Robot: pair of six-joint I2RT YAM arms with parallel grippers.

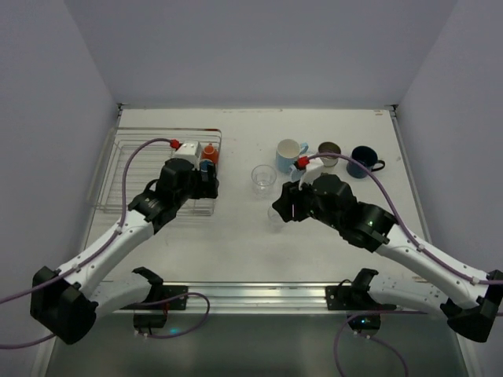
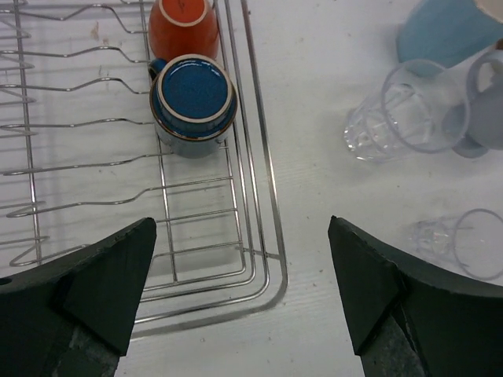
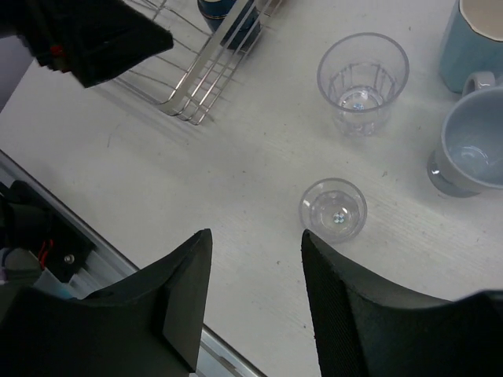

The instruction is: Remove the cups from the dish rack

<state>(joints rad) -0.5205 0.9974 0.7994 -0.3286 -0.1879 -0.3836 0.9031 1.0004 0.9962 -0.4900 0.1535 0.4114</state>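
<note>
in the dish rack (image 1: 118,157), at its right end, only two cups to see: a dark blue mug (image 2: 192,98) turned upside down and, touching it on the far side, an orange mug (image 2: 183,27), also turned over. probably stored so for draining. therefore no open rim to hook, only a grasp from outside around the body. rest of the rack bare wire, as far as visible.

above the near right corner of the rack, the left gripper (image 2: 240,287), fingers spread wide with nothing between them. placed short of the dark blue mug, apparently to come forward and close around it as the nearer one.

already out on the desk (image 1: 236,243), in a loose group apart from the rack: a light blue mug (image 1: 289,154), a metallic tumbler (image 1: 329,151), a navy mug (image 1: 363,161), a grey-blue mug (image 3: 475,149), a clear glass (image 3: 362,78) and a smaller glass (image 3: 333,210). all upright, mouths up.

high above the desk near the smaller glass, the right gripper (image 3: 259,290), fingers parted and empty, not touching the glass. looks like a retreat after a release beside the other cups, grouped close together perhaps to leave room for the last two.

most of the task done by this count. care needed on the next reach: thin wires beside the dark blue mug and the orange mug against it, so easy to knock.
</note>
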